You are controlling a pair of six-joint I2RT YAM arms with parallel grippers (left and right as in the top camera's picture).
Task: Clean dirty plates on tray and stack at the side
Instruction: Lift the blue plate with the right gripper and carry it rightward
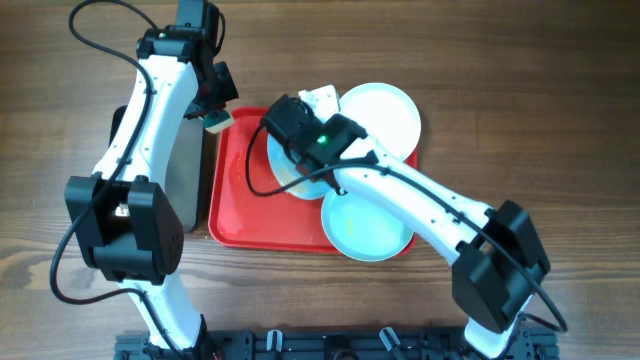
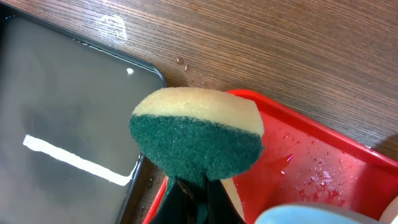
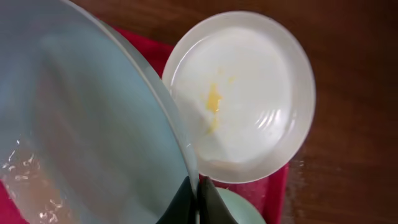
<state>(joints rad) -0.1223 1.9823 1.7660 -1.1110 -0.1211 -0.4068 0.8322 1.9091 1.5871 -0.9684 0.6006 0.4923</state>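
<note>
The red tray (image 1: 240, 205) lies mid-table. My right gripper (image 3: 198, 194) is shut on the rim of a mint-blue plate (image 3: 81, 124) and holds it tilted over the tray; from overhead this plate (image 1: 283, 165) shows under the right wrist. A white plate (image 1: 385, 115) with a yellow smear (image 3: 213, 99) rests on the tray's far right corner. A second mint-blue plate (image 1: 365, 230) sits at the tray's near right. My left gripper (image 2: 196, 202) is shut on a green-and-yellow sponge (image 2: 196, 134) above the tray's far left corner (image 2: 311, 168).
A black metal tray (image 1: 185, 175) holding water lies just left of the red tray, also seen in the left wrist view (image 2: 62, 124). Water drops lie on the red tray and on the wood. Bare wooden table surrounds both trays.
</note>
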